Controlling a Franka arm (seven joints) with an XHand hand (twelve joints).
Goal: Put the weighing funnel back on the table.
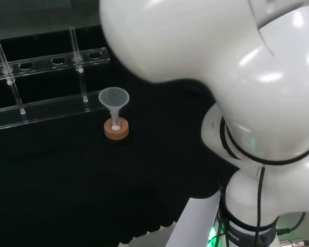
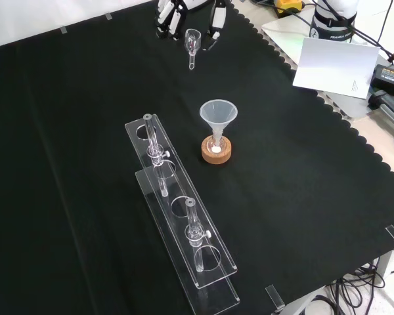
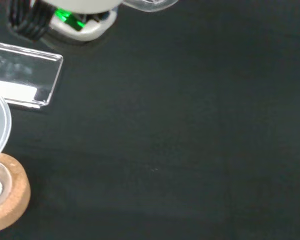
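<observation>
**Weighing funnel (image 2: 192,41) grasped by the hand (image 2: 217,20), off the black cloth (image 2: 85,164).**
In the front view it is pinched stem-down between curled fingers and thumb, at 12 o'clock from the funnel (image 2: 218,113). One funnel, one cork ring (image 2: 217,152), one clear rack (image 2: 167,233) and two tubes (image 2: 151,138) are counted. In the head view the arm's white links (image 1: 221,77) are seen at 3 o'clock from the funnel.

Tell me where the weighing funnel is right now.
In the front view the weighing funnel is near the top edge, held in the hand with its stem pointing down, farther off than the funnel on its cork ring.
</observation>
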